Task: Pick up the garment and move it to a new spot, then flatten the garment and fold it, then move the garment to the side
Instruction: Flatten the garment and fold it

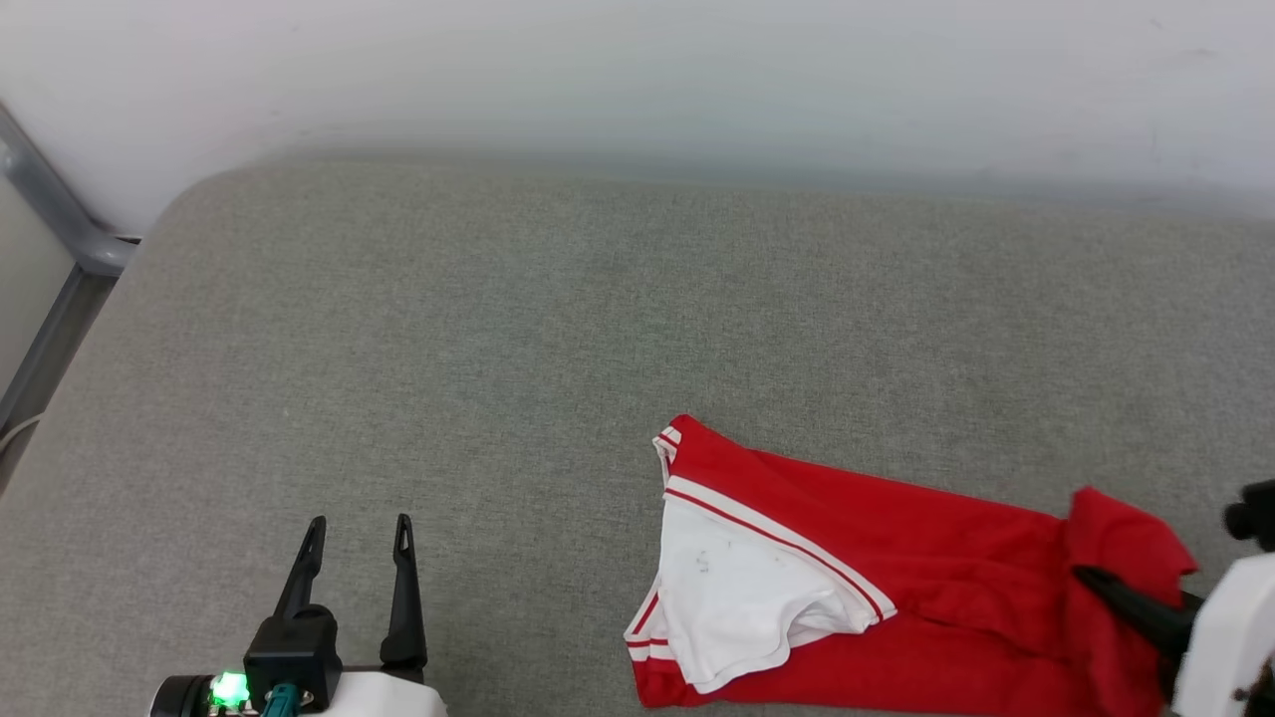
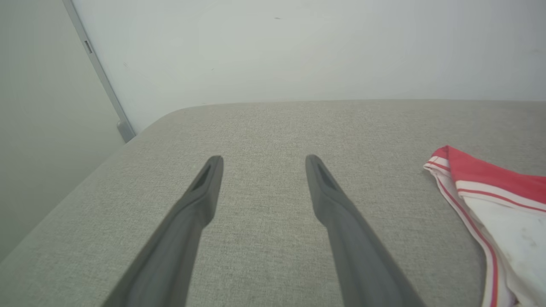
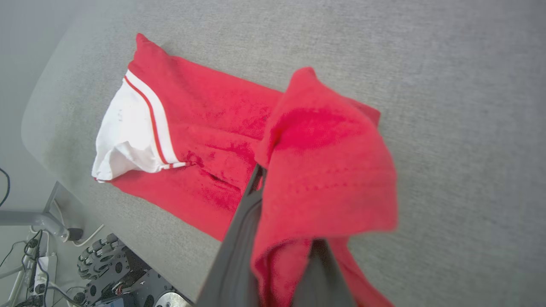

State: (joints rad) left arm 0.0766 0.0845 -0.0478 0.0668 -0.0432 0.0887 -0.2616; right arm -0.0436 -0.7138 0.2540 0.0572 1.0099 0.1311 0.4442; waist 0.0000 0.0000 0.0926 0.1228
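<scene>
The garment (image 1: 896, 558) is a red jersey with a white sleeve and red-white striped trim, lying partly folded on the grey table at the front right. Its letters and numbers are hidden. My right gripper (image 1: 1096, 583) is shut on the garment's right end, lifting a red flap (image 3: 324, 170) that drapes over the fingers (image 3: 239, 238). Far to the garment's left, my left gripper (image 1: 359, 533) stands open over bare table with nothing between its fingers (image 2: 200, 200). The sleeve's trimmed edge (image 2: 477, 192) lies to its right.
The grey fabric table (image 1: 558, 329) spans the scene, with a white wall behind. A grey metal frame (image 1: 60, 219) stands off the table's left end. In the right wrist view, the robot's wheeled base (image 3: 111, 273) and cables lie below the table's near edge.
</scene>
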